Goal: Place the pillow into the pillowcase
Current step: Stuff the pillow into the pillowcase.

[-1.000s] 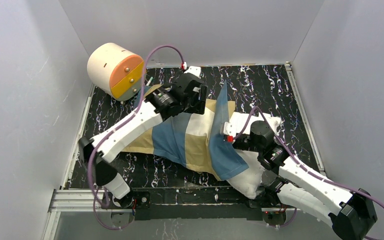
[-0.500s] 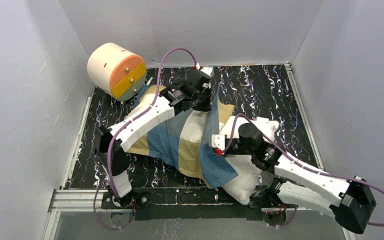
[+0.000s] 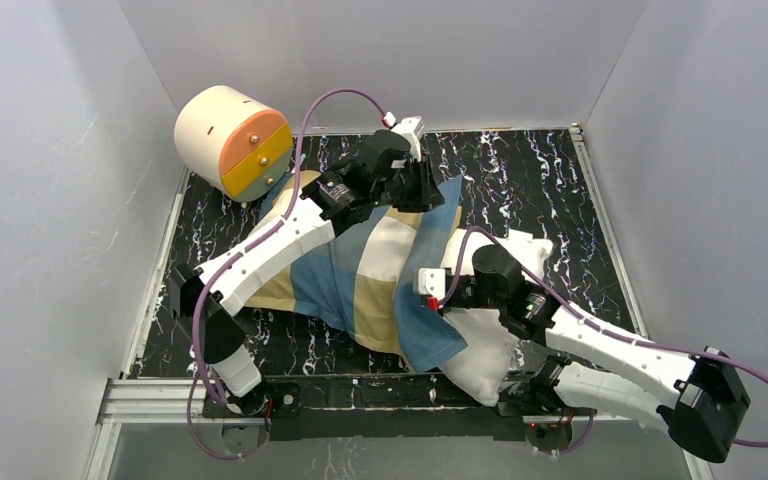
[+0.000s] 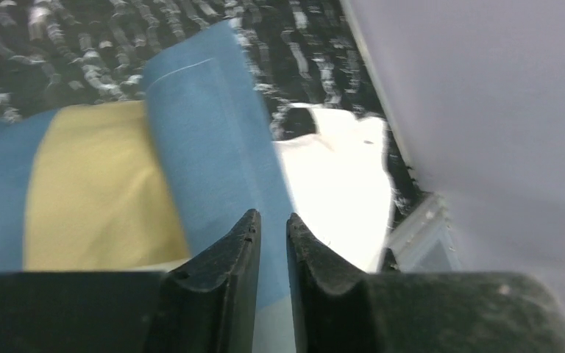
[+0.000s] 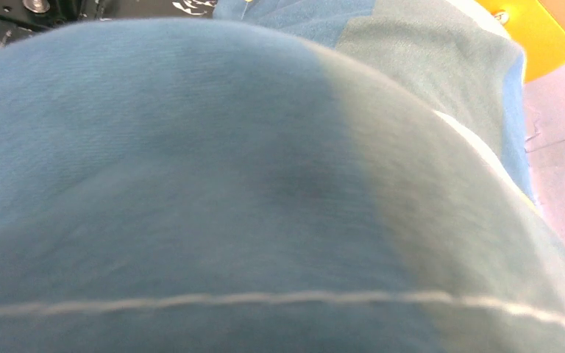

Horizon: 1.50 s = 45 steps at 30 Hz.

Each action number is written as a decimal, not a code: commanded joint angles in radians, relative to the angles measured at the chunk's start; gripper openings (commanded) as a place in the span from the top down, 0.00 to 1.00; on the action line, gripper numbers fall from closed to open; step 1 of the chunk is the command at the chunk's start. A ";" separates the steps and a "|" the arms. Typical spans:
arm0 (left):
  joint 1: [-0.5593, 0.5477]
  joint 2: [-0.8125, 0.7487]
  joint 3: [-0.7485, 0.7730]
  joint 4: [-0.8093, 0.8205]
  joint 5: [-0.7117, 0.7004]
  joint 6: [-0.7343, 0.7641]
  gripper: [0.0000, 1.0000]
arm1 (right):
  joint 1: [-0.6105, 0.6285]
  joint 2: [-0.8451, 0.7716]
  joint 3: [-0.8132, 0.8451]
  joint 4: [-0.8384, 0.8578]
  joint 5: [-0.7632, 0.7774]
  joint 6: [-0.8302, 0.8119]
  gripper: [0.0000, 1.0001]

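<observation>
— Where's the pillow [image 3: 490, 355]?
— Nearest you, by your right arm on the worktop [image 3: 530, 170], partly covered by the pillowcase [image 3: 360, 285].
— Your right pincer [image 3: 428, 288]?
— At the case's blue edge. Fabric fills its camera, so you cannot tell how its jaws stand.
— And the left pincer [image 4: 271, 234]?
— Farther back, slightly open and empty above a raised blue flap.

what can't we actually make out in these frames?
- Right claw, open or shut: right wrist view is filled with blurred pillowcase; top view shows no fingers.
- How far the pillow is in: top view, pillowcase covers it.
- Pillowcase upper-left part: top view, left arm overlaps it.
</observation>
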 commanded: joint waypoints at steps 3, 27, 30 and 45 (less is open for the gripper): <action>0.052 -0.058 -0.008 -0.248 -0.279 0.134 0.64 | 0.018 -0.070 0.136 -0.059 0.158 0.321 0.54; 0.118 -0.187 -0.429 -0.030 -0.073 0.099 0.60 | -0.015 0.031 0.766 -1.000 1.006 1.261 0.16; 0.118 -0.167 -0.306 -0.036 -0.008 0.134 0.55 | -0.142 0.074 0.801 -1.001 0.958 1.231 0.16; -0.040 0.073 0.023 -0.129 -0.109 0.327 0.22 | -0.959 0.042 0.463 -0.931 0.213 1.232 0.01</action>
